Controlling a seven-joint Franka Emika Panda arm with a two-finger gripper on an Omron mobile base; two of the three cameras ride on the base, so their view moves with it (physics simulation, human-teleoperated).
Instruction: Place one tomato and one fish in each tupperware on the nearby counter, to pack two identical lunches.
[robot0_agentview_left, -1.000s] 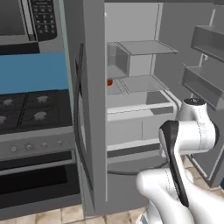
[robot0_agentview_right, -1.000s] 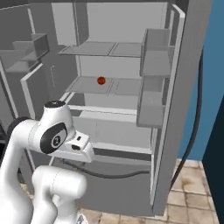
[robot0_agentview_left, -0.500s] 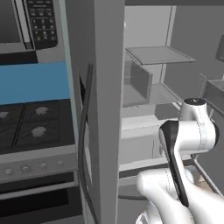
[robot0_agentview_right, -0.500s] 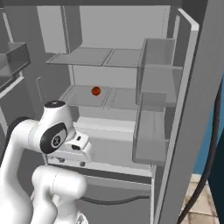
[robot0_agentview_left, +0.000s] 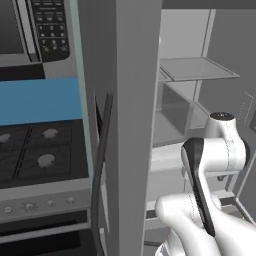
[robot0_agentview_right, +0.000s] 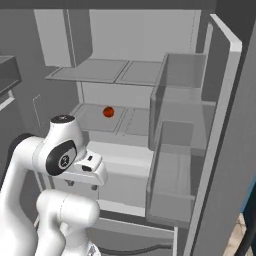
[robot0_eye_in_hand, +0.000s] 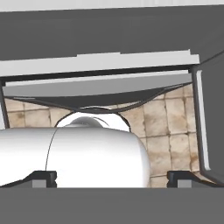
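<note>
Left base view: the open fridge (robot0_agentview_left: 200, 100) stands right of a black gas stove (robot0_agentview_left: 35, 160), with a microwave (robot0_agentview_left: 45, 25) above it. The keypad markings on the microwave are too small to read. A dark fridge door edge (robot0_agentview_left: 135, 125) runs down the middle, its black handle (robot0_agentview_left: 102, 165) alongside. A glass shelf (robot0_agentview_left: 197, 69) sits high inside. The arm (robot0_agentview_left: 210, 165) rises at lower right.

Right base view: from this side the fridge interior opens up. One red tomato (robot0_agentview_right: 108, 112) rests on the middle shelf (robot0_agentview_right: 95, 117), toward its back left part, well apart from the arm (robot0_agentview_right: 60, 155). The upper shelf (robot0_agentview_right: 107, 71) lies above it. Clear door bins (robot0_agentview_right: 180, 150) hang on the open door at right. The hand (robot0_agentview_right: 90, 167) points downward, in front of the drawer below the tomato's shelf.

Hand view: the camera looks down at a tan tiled floor (robot0_eye_in_hand: 168, 127) and the fridge's lower front edge (robot0_eye_in_hand: 100, 65). The two finger tips (robot0_eye_in_hand: 41, 177) stand far apart at the bottom corners, spread wide with nothing between them.
</note>
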